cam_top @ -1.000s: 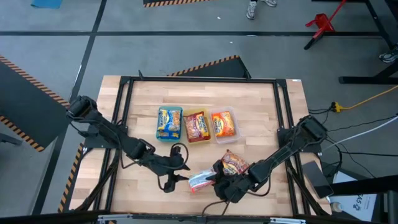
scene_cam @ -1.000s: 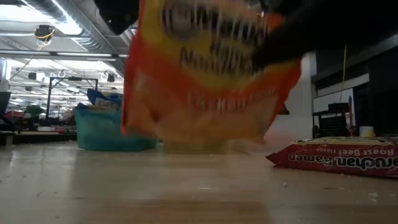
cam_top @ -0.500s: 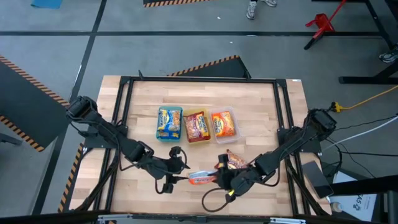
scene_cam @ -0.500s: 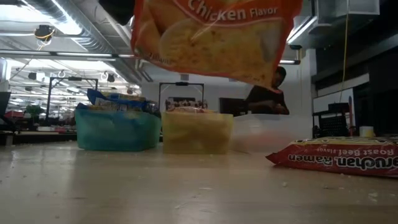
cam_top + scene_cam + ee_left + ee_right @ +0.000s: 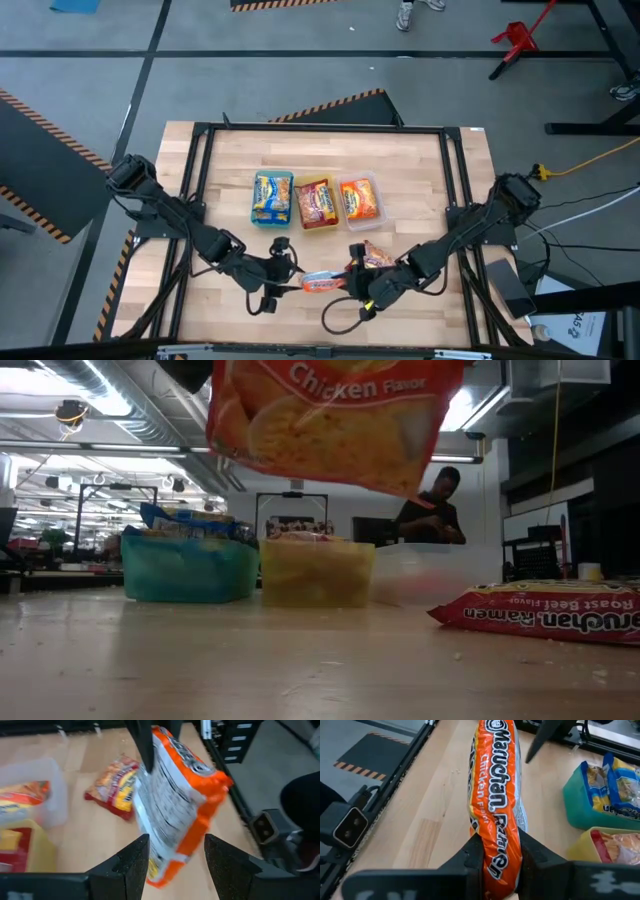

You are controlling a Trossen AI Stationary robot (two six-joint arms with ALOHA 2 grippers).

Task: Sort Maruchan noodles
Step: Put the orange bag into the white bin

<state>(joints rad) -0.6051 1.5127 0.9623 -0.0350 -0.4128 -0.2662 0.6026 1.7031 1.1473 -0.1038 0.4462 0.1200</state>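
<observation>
An orange Maruchan chicken packet (image 5: 322, 283) is held off the table between the two grippers, high in the low view (image 5: 330, 420). My right gripper (image 5: 497, 850) is shut on it. My left gripper (image 5: 176, 840) is open, with a finger on either side of the packet's other end (image 5: 167, 865). A red roast beef packet (image 5: 375, 257) lies flat on the table beside the right arm. The green tray (image 5: 272, 198) holds blue-yellow packets, the yellow tray (image 5: 315, 203) red ones, and the clear tray (image 5: 361, 199) orange ones. My right gripper pinches the orange packet by one short end (image 5: 495, 832) between its two fingers, coming roughly level from the table's right. The packet is lifted clear, stands on edge and reaches away from the fingers toward the left gripper. My left gripper: I cannot tell whether its open fingers touch the packet.
The three trays stand in a row toward the far side of the table (image 5: 230, 150). A black frame runs along the table edges (image 5: 195, 200). A person (image 5: 430, 510) is in the room beyond the table. Bare wood lies to the left of the trays.
My right gripper has risen and moved slightly toward the table's far side, carrying the orange packet up off the table toward the left gripper. The packet has climbed in the low view until its lower edge is above the trays. The red packet has stayed where it was.
</observation>
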